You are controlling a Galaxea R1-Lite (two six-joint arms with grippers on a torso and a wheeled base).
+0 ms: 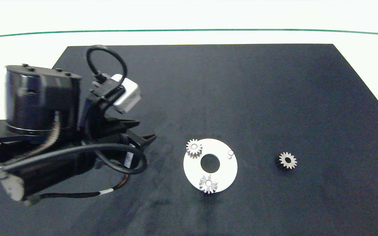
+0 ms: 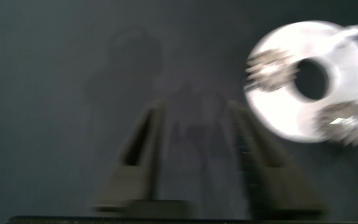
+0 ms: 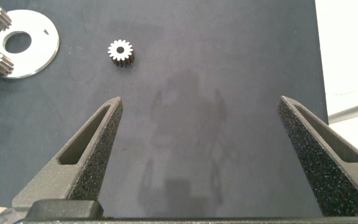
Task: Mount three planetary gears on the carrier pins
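The white disc (image 1: 223,170) lies on the black mat right of centre. Two planetary gears sit on its carrier pins: one at the far left (image 1: 194,148), one at the near edge (image 1: 208,184). The third carrier pin (image 1: 230,153) stands bare. A third gear (image 1: 287,160) lies flat on the mat to the disc's right. My left gripper (image 1: 146,130) hovers left of the disc, open and empty. Its wrist view shows the disc (image 2: 347,74) past the gripper (image 2: 196,106). My right gripper (image 3: 200,99) is open wide and empty, with the loose gear (image 3: 121,51) and disc (image 3: 42,43) ahead.
The black mat (image 1: 208,82) covers most of a white table; its right edge (image 3: 321,62) shows beside the right gripper. A green line (image 1: 189,30) runs along the far side. The left arm's cables (image 1: 110,154) trail over the mat.
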